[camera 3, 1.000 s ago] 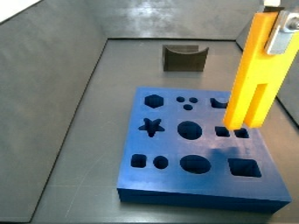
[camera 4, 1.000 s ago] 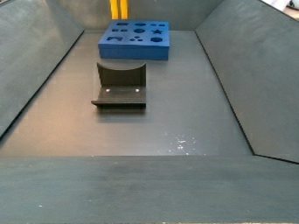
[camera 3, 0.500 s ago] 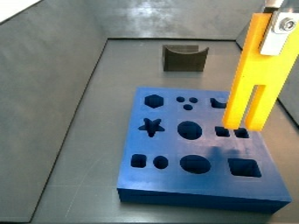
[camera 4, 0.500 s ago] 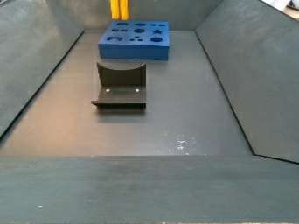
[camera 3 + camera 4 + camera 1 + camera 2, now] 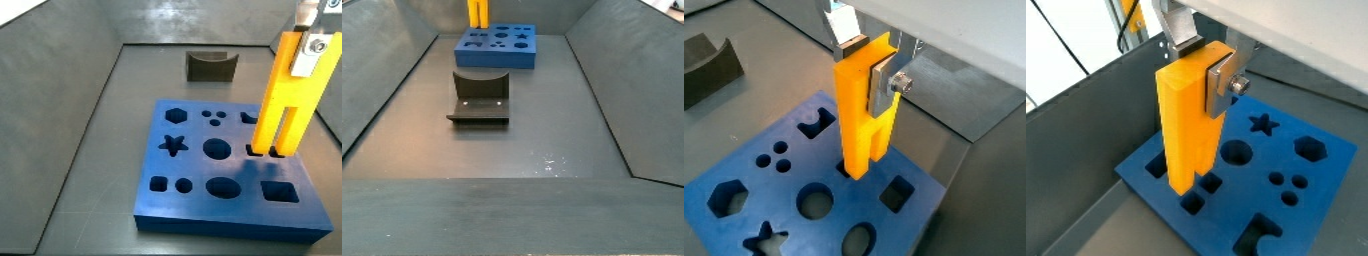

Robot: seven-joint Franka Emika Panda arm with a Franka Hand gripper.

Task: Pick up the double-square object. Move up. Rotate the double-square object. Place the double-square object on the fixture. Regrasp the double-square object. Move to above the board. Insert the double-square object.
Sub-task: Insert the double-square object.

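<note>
The double-square object is a long yellow-orange block held upright, forked end down. My gripper is shut on its upper end, at the right of the bright-blue board. The two prongs hang just above the pair of small square holes on the board's right side. Both wrist views show the silver fingers clamped on the block above the board. The fixture stands apart from the board; only a short piece of the block shows there.
Grey walls enclose the floor on all sides. The board carries other dark cut-outs: a star, circles and a larger square. The right wall runs close beside the gripper.
The gripper has moved straight down with the block. The prong tips, earlier just above the two square holes, now sit lower, still above them.
</note>
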